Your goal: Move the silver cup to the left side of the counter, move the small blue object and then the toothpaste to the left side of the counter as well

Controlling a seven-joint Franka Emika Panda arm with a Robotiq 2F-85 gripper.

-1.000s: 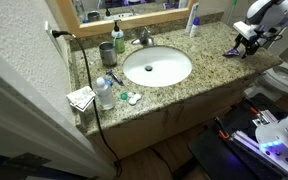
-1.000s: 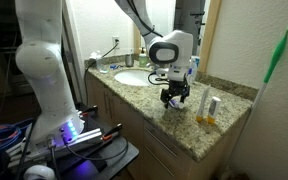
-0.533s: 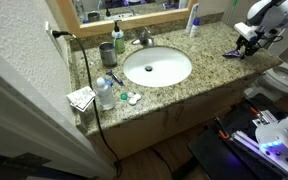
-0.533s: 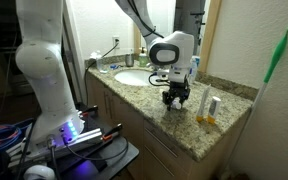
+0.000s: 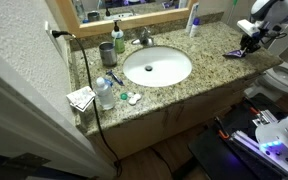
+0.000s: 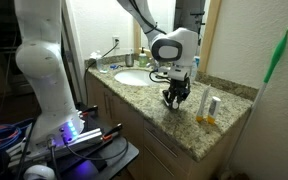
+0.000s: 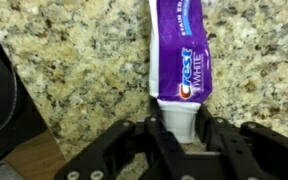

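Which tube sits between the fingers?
The purple Crest toothpaste, lying flat with its cap inside the gripper. The white tube stands upright, well away from it.

the arm [image 6: 134, 12] is white, built of smooth rounded parts. its last part before the gripper [image 6: 174, 97] is a white round housing [image 6: 172, 45] with a dark circle on the side. the gripper is black. in the wrist view its fingers [image 7: 162, 140] look flat, angular and matte.
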